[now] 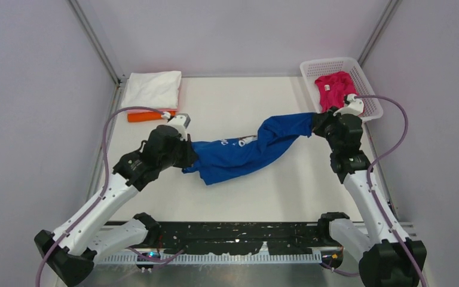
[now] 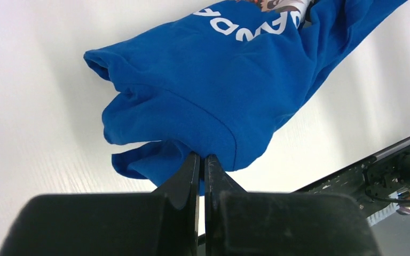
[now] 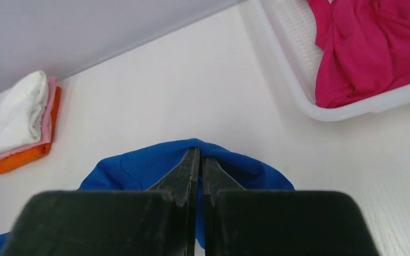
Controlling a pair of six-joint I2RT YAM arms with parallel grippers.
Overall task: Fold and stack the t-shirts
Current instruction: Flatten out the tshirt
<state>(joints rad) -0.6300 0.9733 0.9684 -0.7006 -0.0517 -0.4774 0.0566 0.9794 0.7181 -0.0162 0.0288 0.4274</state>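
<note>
Top external view gave me one blue shirt strung out between the two arms. Its long axis ran from lower left, at the left gripper, up to the right, at the right gripper. The middle hung above the table with the white chest print facing up. Each gripper was pinched shut on one end of that shirt. In the far right corner sat one white basket with one magenta shirt bunched inside, just beyond the right gripper. In the far left corner lay a folded pile, a white shirt on top and an orange shirt at the bottom, well apart from the blue one.

Left wrist view showed me the jaws pressed together on a hemmed edge of the blue shirt. The cloth spread away from the fingers, with the white lettering at its far end and the table beneath.

Right wrist view showed the jaws likewise clamped on a fold of blue cloth, which humped up around the fingertips. Beyond it I counted three in the pile: white shirt, one pink shirt under it, orange shirt lowest. The basket's corner with the magenta shirt lay at upper right, which made five shirts that I could count.
</note>
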